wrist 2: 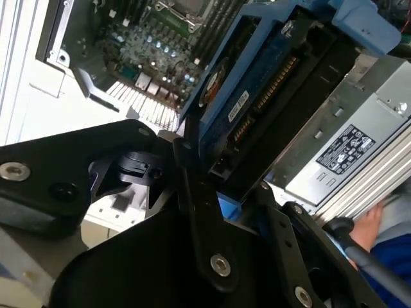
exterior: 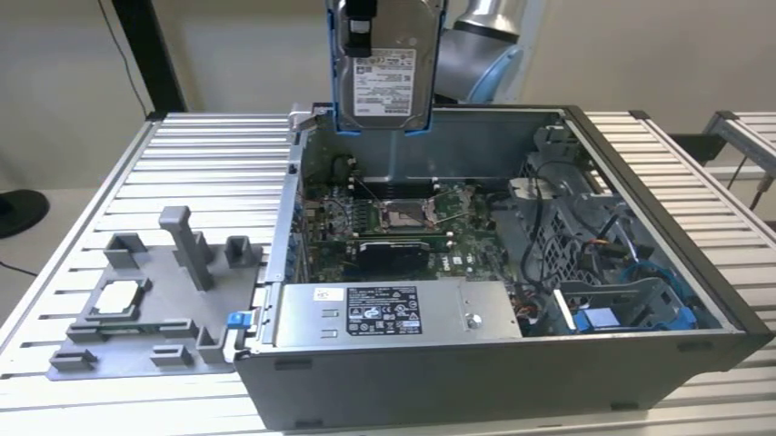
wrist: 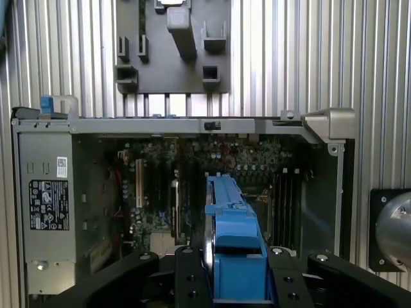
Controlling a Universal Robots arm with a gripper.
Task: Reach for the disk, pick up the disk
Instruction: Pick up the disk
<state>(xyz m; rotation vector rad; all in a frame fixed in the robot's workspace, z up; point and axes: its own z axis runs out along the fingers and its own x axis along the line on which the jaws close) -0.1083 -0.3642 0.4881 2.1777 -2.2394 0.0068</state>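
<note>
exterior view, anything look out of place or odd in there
The disk hangs upright in mid-air above the open computer case, clamped in the gripper, not seated inside it. That is the one oddity; nothing looks spilled, broken or askew.

Label print on disk, grey box: unreadable.

Up at one o'clock in the exterior view, the arm is a fat, rounded tube of brushed silver-grey metal, and its joint carries a pale blue cap. The gripper is matte black all over. It is built of flat, angular link plates, stacked and pinned together, with bright silver screw heads set into them. In the first wrist view, small dark recessed screws run in rows along its finger bases.
</note>
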